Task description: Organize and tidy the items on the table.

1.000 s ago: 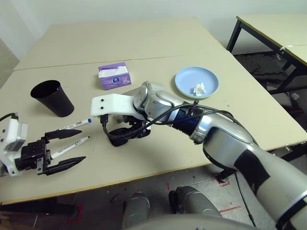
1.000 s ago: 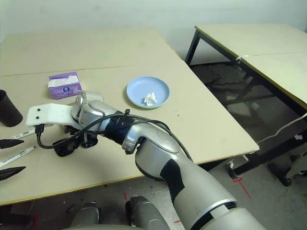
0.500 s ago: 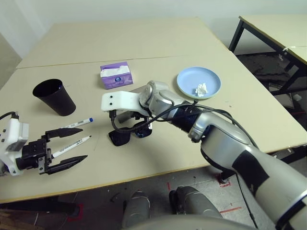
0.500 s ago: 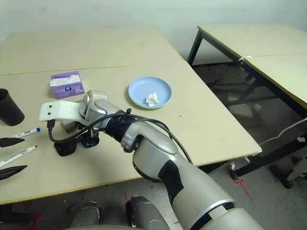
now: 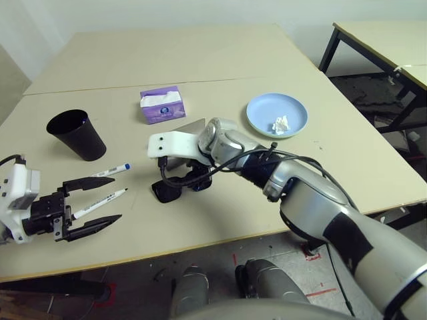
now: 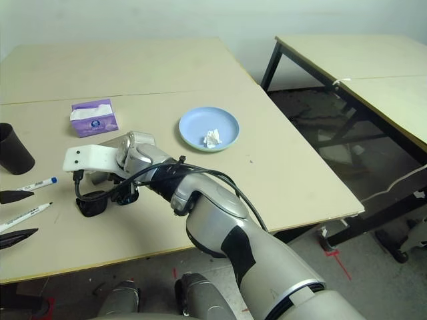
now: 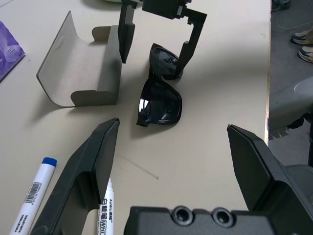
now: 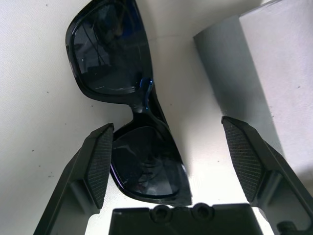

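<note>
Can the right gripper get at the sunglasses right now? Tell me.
Probably yes: the right gripper stands open over the sunglasses, nothing visible blocks it, though the glasses case lies close beside them.

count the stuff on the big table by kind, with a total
Marker pens: 2
Sunglasses: 1
Glasses case: 1
Cup: 1
Tissue box: 1
Plates, stacked: 2
Crumpled tissue: 1
Total: 9

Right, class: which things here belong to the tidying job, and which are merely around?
Job: black cup, tissue box, plate, crumpled tissue, two markers, sunglasses, glasses case.

Around: smaller table, pale cable.
</note>
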`<state>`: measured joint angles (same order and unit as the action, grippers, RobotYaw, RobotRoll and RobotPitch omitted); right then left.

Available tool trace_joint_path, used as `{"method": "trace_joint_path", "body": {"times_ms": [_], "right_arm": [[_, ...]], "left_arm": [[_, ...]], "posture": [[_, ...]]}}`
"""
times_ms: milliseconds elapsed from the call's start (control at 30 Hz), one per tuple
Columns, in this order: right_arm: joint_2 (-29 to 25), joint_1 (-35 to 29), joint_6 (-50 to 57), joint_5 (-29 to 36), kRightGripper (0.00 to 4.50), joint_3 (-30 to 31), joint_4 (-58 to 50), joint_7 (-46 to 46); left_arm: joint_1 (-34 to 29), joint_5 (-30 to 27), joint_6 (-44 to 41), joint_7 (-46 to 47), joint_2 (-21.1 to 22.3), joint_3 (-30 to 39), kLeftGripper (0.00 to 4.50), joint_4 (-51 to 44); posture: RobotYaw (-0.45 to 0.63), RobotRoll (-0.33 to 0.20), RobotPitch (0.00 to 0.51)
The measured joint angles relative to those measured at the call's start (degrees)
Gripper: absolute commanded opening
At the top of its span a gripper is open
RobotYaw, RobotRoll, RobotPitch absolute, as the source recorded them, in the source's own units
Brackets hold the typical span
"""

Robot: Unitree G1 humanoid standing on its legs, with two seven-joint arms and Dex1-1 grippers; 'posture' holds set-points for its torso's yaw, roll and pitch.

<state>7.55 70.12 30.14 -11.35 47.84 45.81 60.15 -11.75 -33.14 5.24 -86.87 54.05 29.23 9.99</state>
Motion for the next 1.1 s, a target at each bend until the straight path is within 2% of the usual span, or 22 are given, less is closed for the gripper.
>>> {"method": "trace_joint_path", "body": {"times_ms": [367,700,1100], "right_arm": [[-0.1,-0.5,1.2,-0.2,4.44,0.0,-0.8,1.1],[-0.3,-0.8,4.1,-1.0,4.44,2.4,-5.5,6.6],[-0.3,-1.0,3.8,-1.0,4.44,2.3,-5.8,5.5]], "left_arm": [[-0.2,0.2,0.1,0.1,-0.1,0.0,4.50,0.1],[0.2,0.5,0.1,0.2,-0.2,-0.4,4.50,0.1],[0.8,1.3,0.1,0.3,-0.9,-1.1,4.50,0.3]], "posture": [[0.05,0.000,0.076],[0.05,0.000,0.073],[0.05,0.000,0.074]]}}
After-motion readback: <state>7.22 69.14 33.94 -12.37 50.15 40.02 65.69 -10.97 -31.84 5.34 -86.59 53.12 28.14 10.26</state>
